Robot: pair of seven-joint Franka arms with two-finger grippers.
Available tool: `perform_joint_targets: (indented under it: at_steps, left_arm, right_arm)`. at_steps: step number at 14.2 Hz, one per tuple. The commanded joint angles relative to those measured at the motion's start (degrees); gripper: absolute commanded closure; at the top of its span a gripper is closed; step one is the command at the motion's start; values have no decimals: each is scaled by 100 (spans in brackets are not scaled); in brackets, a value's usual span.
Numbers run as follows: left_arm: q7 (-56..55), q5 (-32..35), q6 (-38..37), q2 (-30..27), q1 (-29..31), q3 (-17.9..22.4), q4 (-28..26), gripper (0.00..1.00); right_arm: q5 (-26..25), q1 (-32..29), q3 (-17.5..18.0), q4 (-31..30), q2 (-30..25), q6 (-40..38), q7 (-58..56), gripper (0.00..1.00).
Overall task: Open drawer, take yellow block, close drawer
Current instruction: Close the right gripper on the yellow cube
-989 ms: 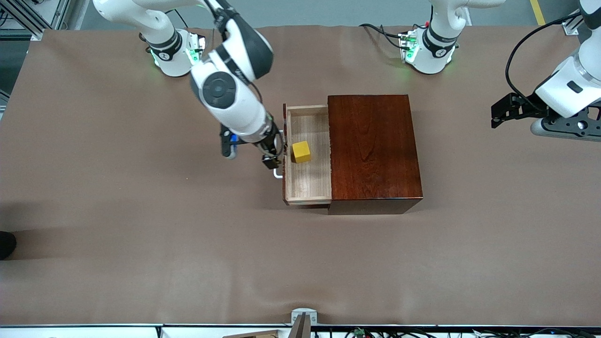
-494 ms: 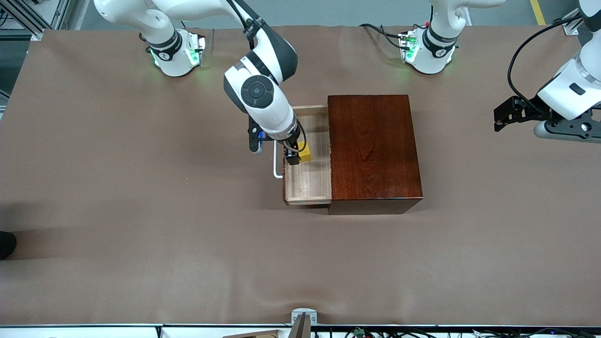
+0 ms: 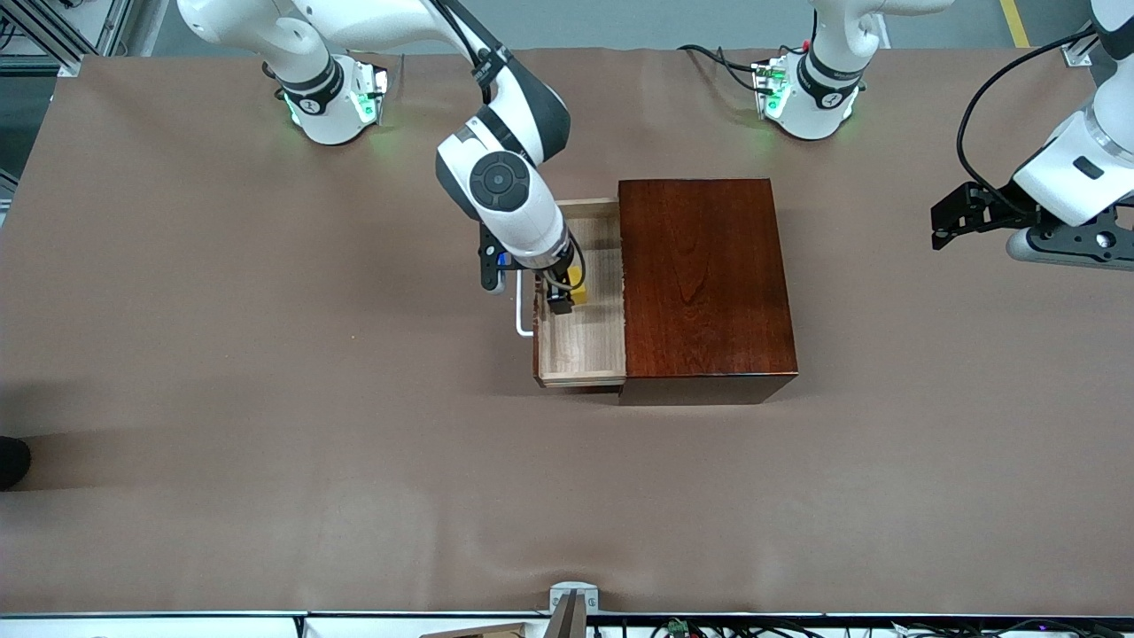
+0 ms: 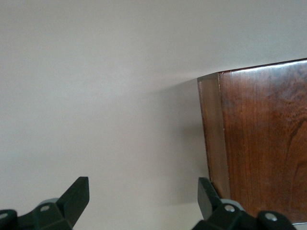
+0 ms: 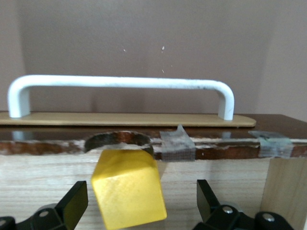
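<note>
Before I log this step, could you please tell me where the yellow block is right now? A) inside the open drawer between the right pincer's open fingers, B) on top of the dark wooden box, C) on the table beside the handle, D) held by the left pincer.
A: the yellow block sits on the floor of the open drawer, with the right pincer open around it, its fingers not yet closed on it.

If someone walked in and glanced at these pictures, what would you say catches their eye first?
Probably the yellow block, bright against the pale wood of the open drawer, with the right hand lowered around it, fingers open on either side. Next is the glossy dark reddish-brown box mid-table. The left hand waits open over the left arm's end of the table.
</note>
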Motion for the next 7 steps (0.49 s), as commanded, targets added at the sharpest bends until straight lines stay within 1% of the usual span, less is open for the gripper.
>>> perform_joint_targets:
  at_steps: [1,2,3,4,5,7]
  left_arm:
    - [-62,132,49,-178,33,-100,-151,0]
    - [-71,132,49,-169,42,-118,-151,0]
    - [-63,132,49,-169,59,-118,-151,0]
    - [7,132,32,-160,68,-109,-133,0]
    - [77,132,14,-134,77,-74,-98,0]
    - [69,123,-12,-99,77,-65,-54,0]
  right_arm:
    - [-187,166,-94,118,150,118,297,0]
    - [-275,210,-94,118,159,153,297,12]
    - [-362,219,-85,118,159,188,297,49]
    - [-398,219,-85,127,159,179,297,78]
    - [-398,219,-85,136,150,171,297,100]
    - [-398,210,-76,145,133,144,306,100]
